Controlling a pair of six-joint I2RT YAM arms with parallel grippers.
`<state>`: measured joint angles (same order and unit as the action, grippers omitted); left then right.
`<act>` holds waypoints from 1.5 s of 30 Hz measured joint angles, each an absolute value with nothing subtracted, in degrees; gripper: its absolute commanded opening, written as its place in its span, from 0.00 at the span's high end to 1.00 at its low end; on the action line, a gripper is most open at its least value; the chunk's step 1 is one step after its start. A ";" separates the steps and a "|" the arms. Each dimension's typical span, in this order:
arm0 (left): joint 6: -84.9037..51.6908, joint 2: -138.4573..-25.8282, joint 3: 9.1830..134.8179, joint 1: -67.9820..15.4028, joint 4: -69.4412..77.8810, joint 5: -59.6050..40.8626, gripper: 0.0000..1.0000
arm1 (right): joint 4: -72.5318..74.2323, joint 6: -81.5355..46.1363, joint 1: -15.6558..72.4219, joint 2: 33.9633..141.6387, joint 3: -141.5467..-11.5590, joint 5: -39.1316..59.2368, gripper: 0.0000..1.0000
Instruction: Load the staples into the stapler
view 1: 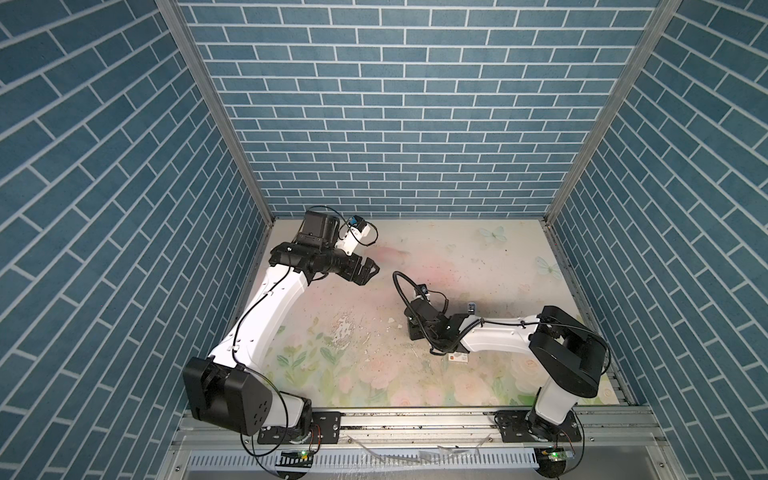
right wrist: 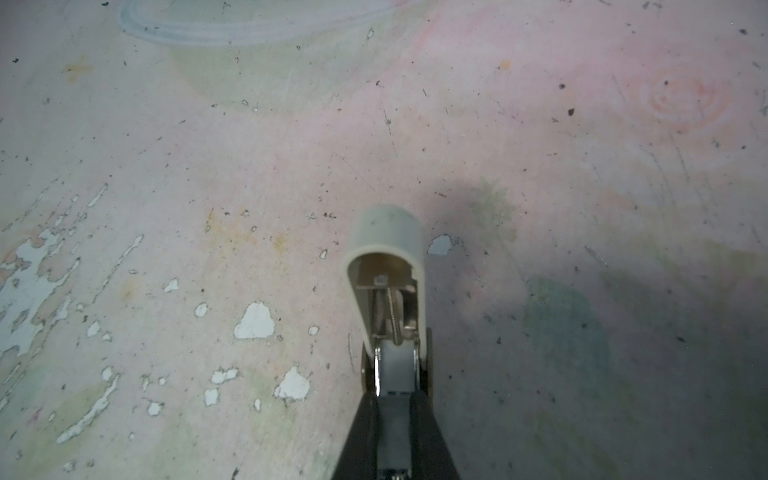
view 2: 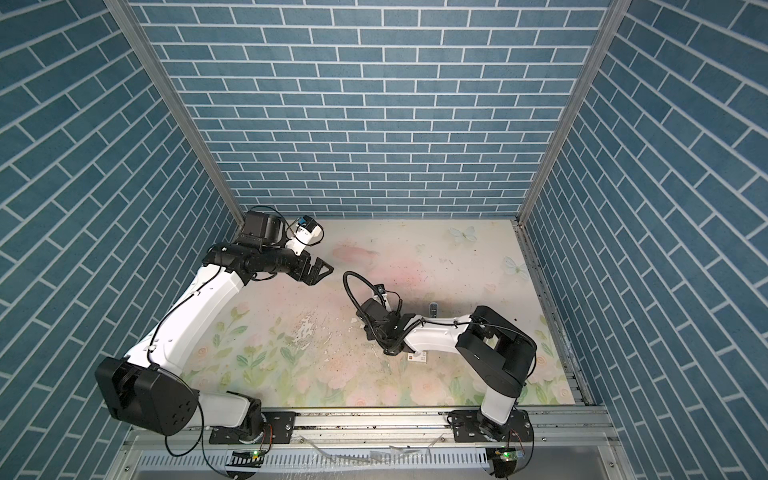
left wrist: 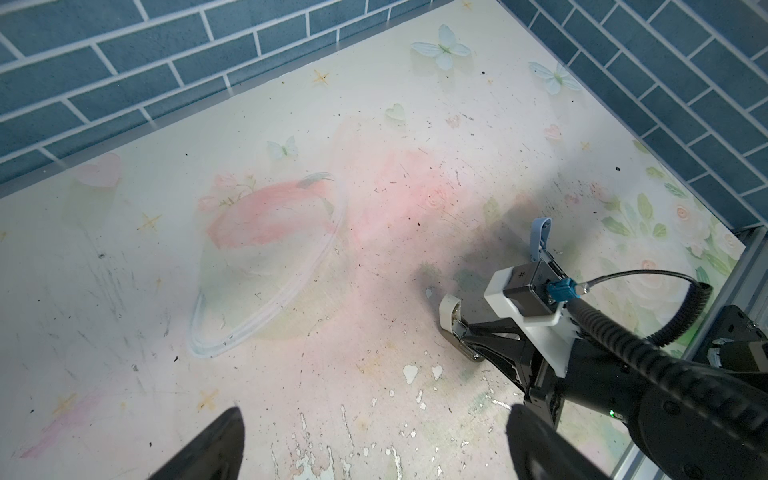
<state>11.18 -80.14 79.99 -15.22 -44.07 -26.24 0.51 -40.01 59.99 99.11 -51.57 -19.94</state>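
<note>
The stapler [right wrist: 386, 249] is cream with chrome inside and lies low over the mat; my right gripper [right wrist: 395, 395] is shut on its rear part. The left wrist view shows the stapler's cream nose [left wrist: 451, 309] sticking out of the right gripper [left wrist: 469, 336]. In both top views the right wrist [view 1: 415, 328] [view 2: 376, 324] hides it. My left gripper [view 1: 368, 272] [view 2: 320, 272] [left wrist: 374, 428] hangs open and empty above the mat at the back left. A small cream box [view 1: 457, 357] [view 2: 417, 356] lies beside the right forearm. No staples can be made out.
A small blue-grey piece with a metal part [left wrist: 540, 232] [view 1: 471, 307] stands up just behind the right wrist. The floral mat [view 1: 374, 374] is worn, with peeled white patches [left wrist: 409, 372]. Blue brick walls close three sides, and an aluminium rail [view 1: 415, 419] runs along the front.
</note>
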 measured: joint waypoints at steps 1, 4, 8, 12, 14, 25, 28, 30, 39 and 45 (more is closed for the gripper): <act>11.18 -80.14 79.99 -15.22 -44.07 -26.24 0.00 | 0.51 -40.01 60.01 99.11 -51.57 -19.97 0.88; 11.18 -80.14 79.99 -15.22 -44.07 -26.24 0.00 | 0.56 -40.03 59.99 99.11 -51.46 -19.97 0.88; 11.18 -80.14 79.99 -15.22 -44.07 -26.24 0.00 | 0.89 -40.01 59.99 99.11 -50.83 -20.12 0.88; 11.16 -80.14 79.99 -15.22 -44.07 -26.24 0.01 | 1.80 -40.03 60.01 99.09 -50.26 -20.12 0.88; 11.18 -80.14 79.99 -15.22 -44.07 -26.24 0.00 | 2.55 -40.03 60.01 98.94 -49.82 -20.12 0.88; 11.16 -80.14 79.99 -15.22 -44.07 -26.24 0.00 | 3.11 -40.03 60.01 98.78 -49.41 -19.94 0.88; 11.16 -80.14 79.99 -15.22 -44.07 -26.24 0.00 | 3.92 -40.05 60.01 98.56 -48.84 -19.92 0.88; 11.16 -80.14 79.99 -15.22 -44.07 -26.24 0.00 | 4.21 -40.05 60.10 98.39 -48.51 -19.88 0.88; 11.18 -80.14 79.99 -15.22 -44.07 -26.22 0.00 | 4.69 -40.10 60.51 98.35 -48.25 -19.90 0.86; 11.18 -80.14 79.99 -15.22 -44.07 -26.22 0.00 | 4.69 -40.21 60.75 97.93 -47.81 -19.92 0.83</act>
<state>11.18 -80.14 79.99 -15.22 -44.07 -26.22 4.69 -40.21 60.75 97.93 -47.81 -19.92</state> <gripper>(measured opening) 0.994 0.154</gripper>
